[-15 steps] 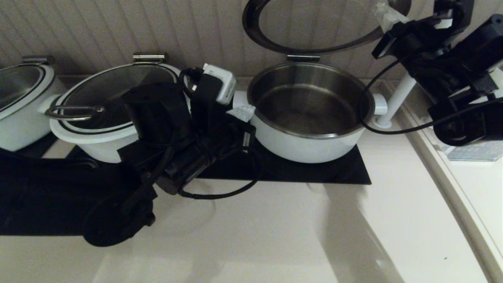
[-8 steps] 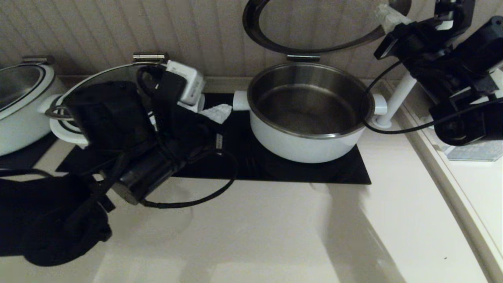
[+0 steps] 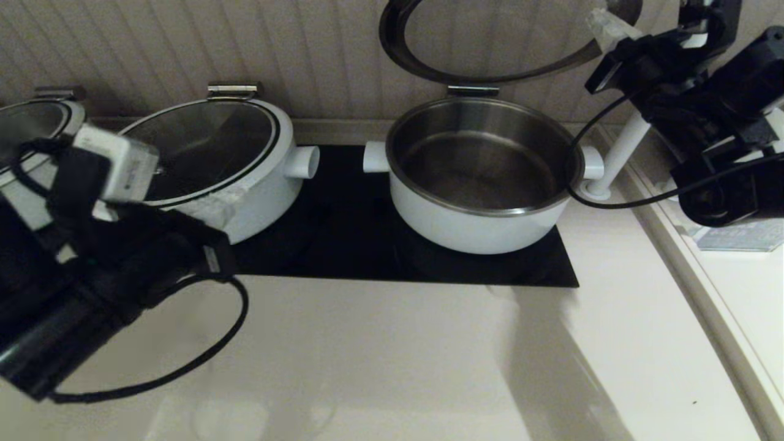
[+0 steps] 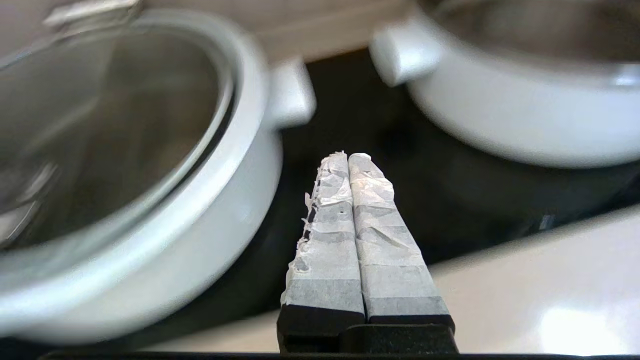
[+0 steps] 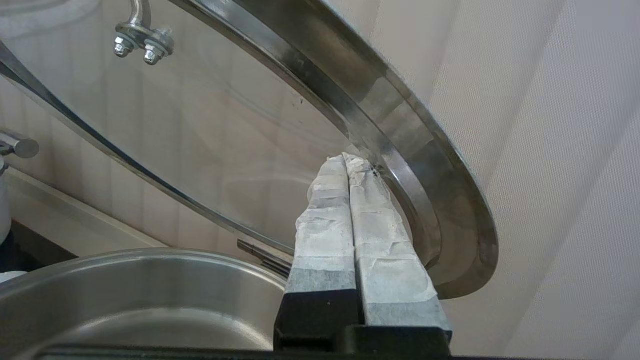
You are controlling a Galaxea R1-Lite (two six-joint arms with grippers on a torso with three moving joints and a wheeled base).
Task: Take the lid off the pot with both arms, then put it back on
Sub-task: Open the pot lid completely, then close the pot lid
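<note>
The white pot (image 3: pixel 484 208) with a steel bowl stands open on the black cooktop. Its lid (image 3: pixel 478 79) is swung up on the rear hinge (image 3: pixel 472 90) and stands nearly upright against the wall. My right gripper (image 3: pixel 603 24) is shut and empty. In the right wrist view its tips (image 5: pixel 350 159) touch the steel inner rim of the lid (image 5: pixel 410 135) above the pot (image 5: pixel 125 285). The handle's nuts (image 5: pixel 142 47) show through the glass. My left gripper (image 3: pixel 211 208) is shut and empty, low at the front left, apart from the pot (image 4: pixel 500 115).
A second white pot (image 3: pixel 257 184) with its lid closed stands left of the open one, close beside my left gripper (image 4: pixel 348 156). A third pot (image 3: pixel 30 122) is at the far left. A white post (image 3: pixel 621 153) and a raised ledge (image 3: pixel 692 282) are on the right.
My left arm has drawn back to the left and toward the front, away from the open pot's left handle. The right gripper and the raised lid have barely moved.
</note>
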